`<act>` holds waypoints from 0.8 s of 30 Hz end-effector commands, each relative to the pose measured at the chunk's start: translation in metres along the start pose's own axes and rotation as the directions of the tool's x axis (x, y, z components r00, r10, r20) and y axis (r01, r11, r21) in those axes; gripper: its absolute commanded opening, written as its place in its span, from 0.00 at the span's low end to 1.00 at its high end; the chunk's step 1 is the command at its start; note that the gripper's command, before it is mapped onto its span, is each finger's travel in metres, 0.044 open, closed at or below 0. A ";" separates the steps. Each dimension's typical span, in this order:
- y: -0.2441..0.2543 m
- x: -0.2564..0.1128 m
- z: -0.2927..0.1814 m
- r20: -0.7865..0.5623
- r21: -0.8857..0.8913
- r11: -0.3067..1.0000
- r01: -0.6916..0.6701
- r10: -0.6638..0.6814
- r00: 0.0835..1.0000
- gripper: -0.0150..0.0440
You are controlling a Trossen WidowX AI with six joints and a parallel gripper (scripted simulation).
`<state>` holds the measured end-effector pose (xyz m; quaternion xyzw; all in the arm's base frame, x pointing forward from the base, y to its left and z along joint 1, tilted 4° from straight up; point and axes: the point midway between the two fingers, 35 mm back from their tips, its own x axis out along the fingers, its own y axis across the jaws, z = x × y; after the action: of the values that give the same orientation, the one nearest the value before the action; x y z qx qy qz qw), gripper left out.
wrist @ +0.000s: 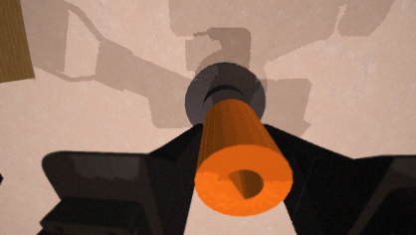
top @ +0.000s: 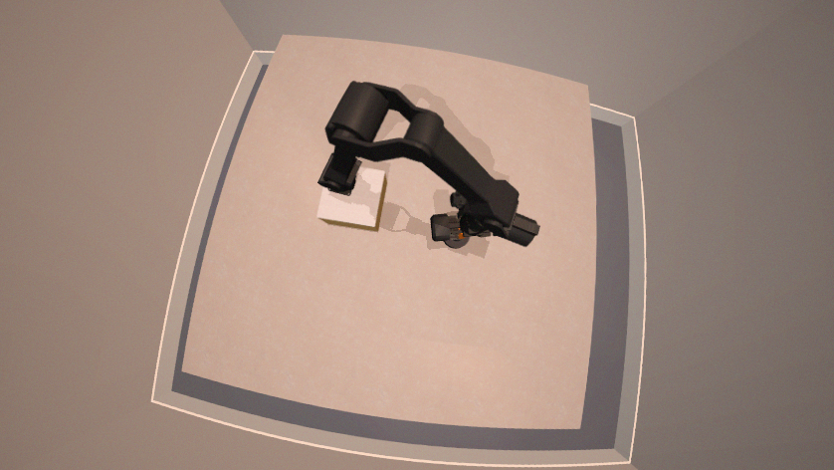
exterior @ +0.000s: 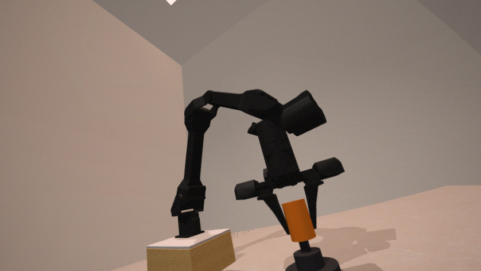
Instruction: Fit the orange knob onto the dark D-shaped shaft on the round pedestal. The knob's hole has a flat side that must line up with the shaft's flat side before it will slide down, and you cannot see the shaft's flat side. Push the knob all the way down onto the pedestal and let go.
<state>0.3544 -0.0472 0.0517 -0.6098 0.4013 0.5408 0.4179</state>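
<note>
The orange knob (top: 461, 235) (exterior: 298, 220) (wrist: 239, 159) is an upright cylinder. My gripper (exterior: 302, 231) is shut on it, one finger on each side. In the wrist view the D-shaped hole shows in the knob's top end. The dark shaft (exterior: 304, 246) shows as a short length between the knob's lower end and the pedestal, so the knob stands above the pedestal. The round dark pedestal (top: 455, 244) (exterior: 307, 258) (wrist: 196, 97) has a wide base and a narrower upper step. Whether the shaft's tip is inside the hole is hidden.
The arm's base stands on a wooden block with a white top (top: 361, 208) (exterior: 208, 235), to the left of the pedestal. The block's side (wrist: 15, 45) shows at the wrist view's upper left. Shadows of the arm lie on the table (top: 373, 303).
</note>
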 end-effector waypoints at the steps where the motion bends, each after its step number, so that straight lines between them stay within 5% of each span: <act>1: -0.001 0.001 -0.001 -0.003 -0.006 1.000 0.003 -0.003 1.000 0.25; 17: 0.003 -0.002 0.001 -0.003 -0.015 1.000 0.003 -0.003 1.000 0.25; 24: 0.004 -0.003 0.001 -0.003 -0.214 0.977 0.002 -0.003 1.000 0.25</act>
<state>0.3503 -0.0469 0.0495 -0.6337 0.3666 0.5676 0.3765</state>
